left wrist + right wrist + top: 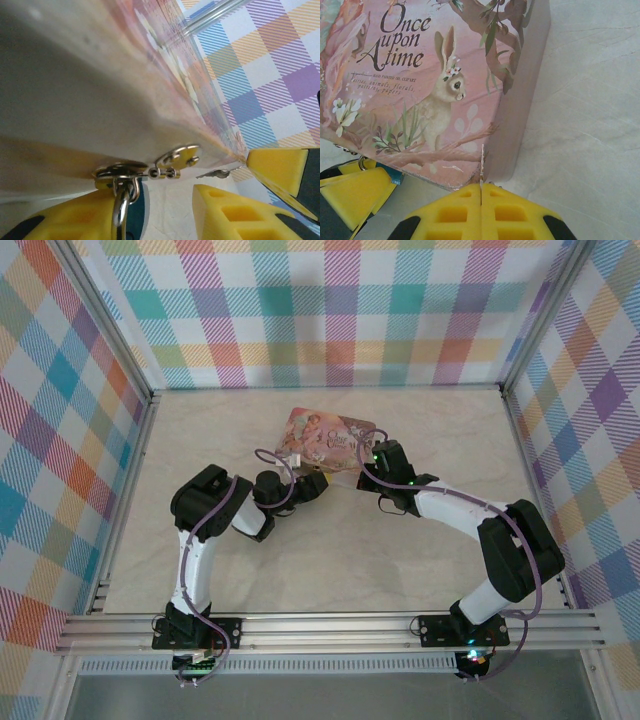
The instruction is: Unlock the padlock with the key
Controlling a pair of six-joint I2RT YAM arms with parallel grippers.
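Observation:
A pink illustrated tin [325, 438] lies mid-table. From its front hasp [176, 157] hangs the padlock [134, 210], a teal body on a metal shackle. My left gripper [155, 202] straddles the padlock, open. The lock rests against the left finger, and a gap separates it from the right finger [225, 212]. My right gripper [481, 187] is shut on the key [482, 160], whose thin blade stands edge-on at the tin's near corner. In the left wrist view the key [215, 173] points toward the hasp from the right. From above, the left gripper [312, 487] and right gripper [368, 462] meet at the tin's front edge.
The tin [420, 85] shows a rabbit and "Once upon a time". Checked fabric walls [340, 310] enclose the marble-patterned table [330, 560] on three sides. A metal rail [330, 625] runs along the near edge by the arm bases.

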